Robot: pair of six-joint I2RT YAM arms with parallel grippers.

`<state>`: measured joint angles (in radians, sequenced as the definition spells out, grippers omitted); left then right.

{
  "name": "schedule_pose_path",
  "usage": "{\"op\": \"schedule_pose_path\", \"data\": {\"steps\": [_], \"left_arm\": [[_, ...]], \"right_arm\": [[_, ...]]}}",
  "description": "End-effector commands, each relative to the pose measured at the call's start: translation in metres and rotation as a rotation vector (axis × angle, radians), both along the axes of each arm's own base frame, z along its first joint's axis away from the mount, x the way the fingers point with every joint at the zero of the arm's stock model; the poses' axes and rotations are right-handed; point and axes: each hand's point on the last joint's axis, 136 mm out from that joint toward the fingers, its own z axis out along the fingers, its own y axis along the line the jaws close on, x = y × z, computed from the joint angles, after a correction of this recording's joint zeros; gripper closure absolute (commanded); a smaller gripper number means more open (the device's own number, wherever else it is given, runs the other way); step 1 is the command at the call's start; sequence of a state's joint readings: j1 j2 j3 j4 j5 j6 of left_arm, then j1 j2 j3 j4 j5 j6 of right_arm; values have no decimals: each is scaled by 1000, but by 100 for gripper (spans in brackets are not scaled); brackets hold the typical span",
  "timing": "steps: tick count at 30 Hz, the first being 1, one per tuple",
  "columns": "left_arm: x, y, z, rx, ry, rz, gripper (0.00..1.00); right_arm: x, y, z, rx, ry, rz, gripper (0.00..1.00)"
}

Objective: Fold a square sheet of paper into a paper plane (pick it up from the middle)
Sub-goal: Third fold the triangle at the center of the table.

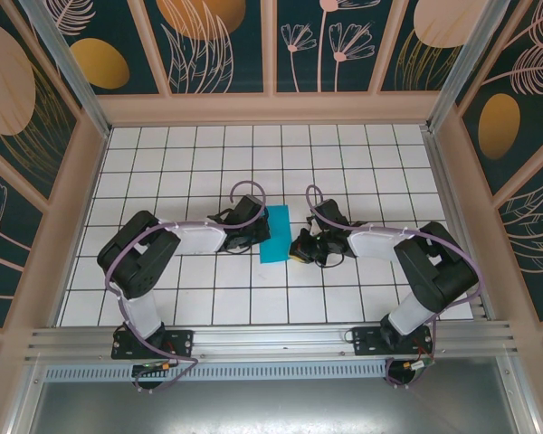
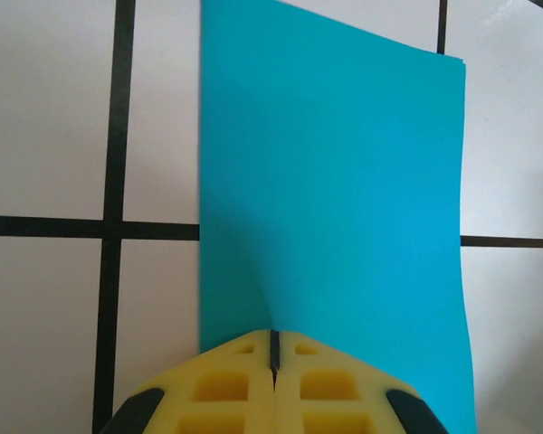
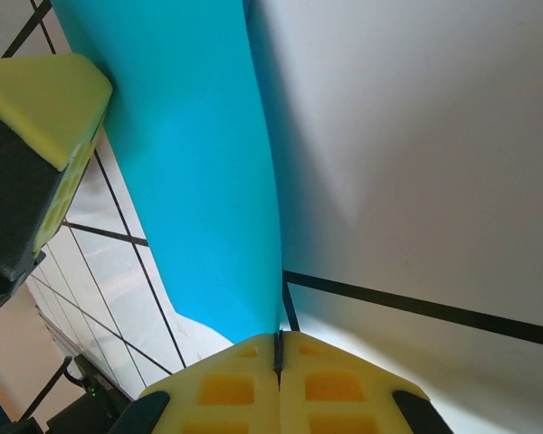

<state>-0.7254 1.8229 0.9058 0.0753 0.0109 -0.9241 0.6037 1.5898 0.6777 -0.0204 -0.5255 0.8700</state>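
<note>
Tools [image 1: 253, 237] [image 1: 298, 246]: two, closed; teal sheet [image 1: 275, 233]: one

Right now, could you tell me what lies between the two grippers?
The square sheet of paper spans the gap between the left gripper and right gripper, both shut on it; the top view shows this.
</note>
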Motion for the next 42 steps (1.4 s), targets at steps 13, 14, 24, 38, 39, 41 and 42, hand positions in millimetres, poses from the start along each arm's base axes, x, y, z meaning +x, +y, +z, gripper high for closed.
{"op": "schedule_pose_path", "data": {"steps": [13,14,24,38,39,41,42], "left_arm": [[-7,-2,-1,-20,23,-40,100],[-5,-5,6,-38,8,-46,100],[27,4,45,-129,-88,-20,96],[42,3,1,-36,-20,-23,100],[41,4,0,-30,-16,-25,100],[41,5,-1,-27,-16,-26,100],[40,5,-1,-26,-14,-27,100]], "right_arm": [[43,43,32,143,-143,48,99],[44,44,31,140,-144,49,99],[48,48,17,107,-154,67,99],[54,59,14,113,-163,89,98],[56,60,13,110,-162,87,99],[58,61,12,112,-163,88,98],[58,62,12,113,-165,87,99]]}}
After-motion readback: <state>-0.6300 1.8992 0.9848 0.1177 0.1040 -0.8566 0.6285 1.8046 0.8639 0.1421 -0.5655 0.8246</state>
